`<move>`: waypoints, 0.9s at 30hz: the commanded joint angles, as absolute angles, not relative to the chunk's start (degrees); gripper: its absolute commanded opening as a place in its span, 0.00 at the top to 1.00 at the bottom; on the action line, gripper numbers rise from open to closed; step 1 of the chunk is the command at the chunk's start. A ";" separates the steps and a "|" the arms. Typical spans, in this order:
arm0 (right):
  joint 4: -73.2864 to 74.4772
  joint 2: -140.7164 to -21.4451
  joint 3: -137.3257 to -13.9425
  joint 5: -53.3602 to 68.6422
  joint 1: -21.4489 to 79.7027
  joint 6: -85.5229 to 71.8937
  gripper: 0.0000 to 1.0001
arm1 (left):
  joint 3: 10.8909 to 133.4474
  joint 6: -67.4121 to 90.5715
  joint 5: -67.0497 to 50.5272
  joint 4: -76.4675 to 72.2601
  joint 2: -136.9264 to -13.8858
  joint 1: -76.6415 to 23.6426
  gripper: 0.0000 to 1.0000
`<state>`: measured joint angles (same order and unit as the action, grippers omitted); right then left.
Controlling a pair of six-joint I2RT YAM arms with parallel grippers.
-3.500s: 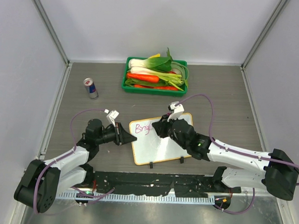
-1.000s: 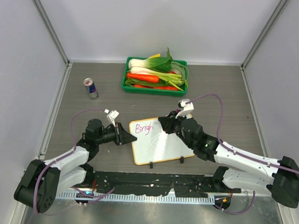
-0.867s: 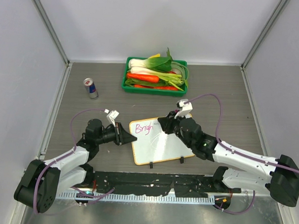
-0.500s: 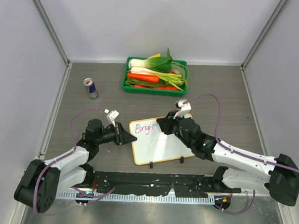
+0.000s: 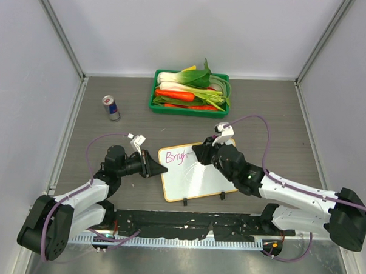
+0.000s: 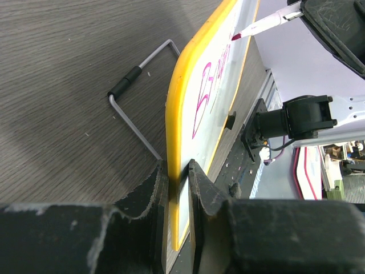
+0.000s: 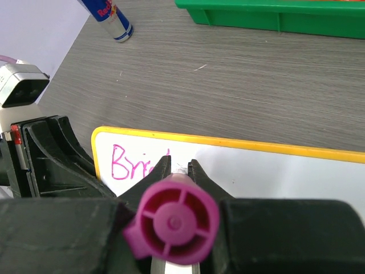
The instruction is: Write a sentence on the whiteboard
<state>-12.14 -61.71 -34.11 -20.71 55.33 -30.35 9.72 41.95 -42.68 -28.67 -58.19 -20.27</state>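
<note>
Small white rectangular whiteboard with yellow-orange rim (image 5: pixel 196 177): near mid-table, between the two arms, black clips on its near edge. I cannot tell whether it lies quite flat or rides up on its thin wire foot (image 6: pixel 134 108).

Left gripper (image 6: pixel 178 171): clenched on the board's left rim, one jaw on each face.
Right gripper (image 7: pixel 179 168): grasping a magenta-capped marker pen (image 7: pixel 174 220), tip down at the end of the purple handwritten sentence (image 5: pixel 176 156). It reads about "Brigh" so far, so most of the task is ahead.

Step in hand, as I judge it: finishing the first word.
- Press lightly and evenly. A hard push would slide or tip the board against your left clamp.
- Lift clear between letters and work rightward on the same line.
- Leave room below for a second line.

Containers: the green plastic tray (image 5: pixel 190 112) at the far side is heaped with orange carrots (image 5: pixel 176 95) and pale-stemmed leafy greens (image 5: pixel 194 80). A small blue-and-silver drinks can (image 5: pixel 111 107) stands upright well left of it.
</note>
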 commanded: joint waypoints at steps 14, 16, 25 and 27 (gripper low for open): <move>-9.84 -57.83 -35.07 -24.44 54.93 -29.27 0.99 | 9.67 40.52 -42.54 -28.56 -58.18 -20.74 1.00; -10.72 -57.40 -35.33 -23.65 55.02 -29.36 0.99 | 9.67 40.43 -42.54 -28.56 -58.36 -20.74 1.00; -12.04 -59.06 -38.23 -22.23 55.02 -29.53 0.99 | 9.67 40.43 -42.54 -28.56 -58.27 -20.74 1.00; -12.30 -59.85 -38.67 -22.59 54.93 -29.18 0.99 | 9.67 40.43 -42.63 -28.56 -58.18 -20.74 1.00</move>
